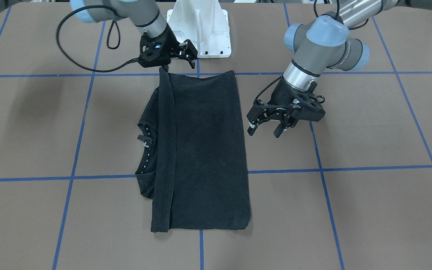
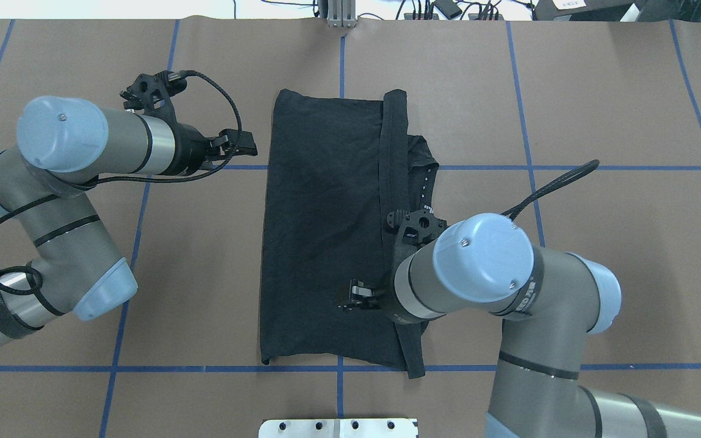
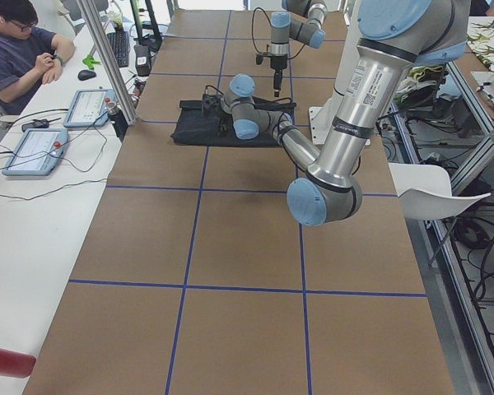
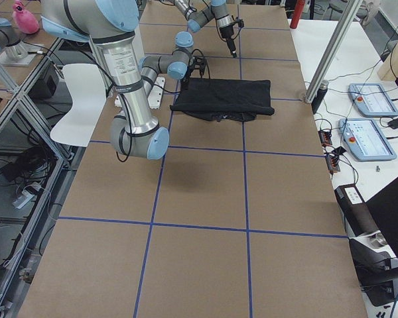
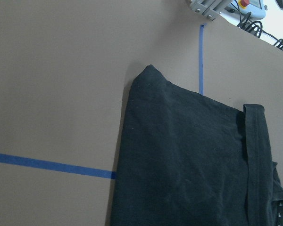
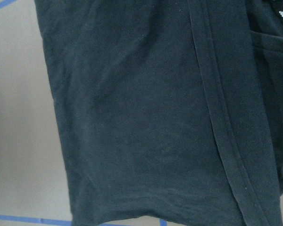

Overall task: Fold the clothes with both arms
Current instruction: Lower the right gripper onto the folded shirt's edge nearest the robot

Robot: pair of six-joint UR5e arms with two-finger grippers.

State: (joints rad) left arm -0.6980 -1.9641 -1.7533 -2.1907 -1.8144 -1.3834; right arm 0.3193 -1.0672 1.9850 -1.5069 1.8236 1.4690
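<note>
the black t-shirt [image 1: 204,150] lies folded into a long strip in the middle of the table [image 1: 369,150], its collar poking out one side. from the front, the left gripper [image 1: 264,132] hovers just beside its edge, fingers spread and empty. the right gripper [image 1: 193,57] hangs by the end nearest the white base [image 1: 201,30], fingers apart, gripping nothing. overhead, the right gripper shows over the cloth and the left is clear of it. both wrist views show black fabric on brown table.

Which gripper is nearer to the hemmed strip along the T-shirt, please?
Right. The right gripper hovers at the robot-side end of the hemmed strip; the left gripper sits across the T-shirt from it.
</note>
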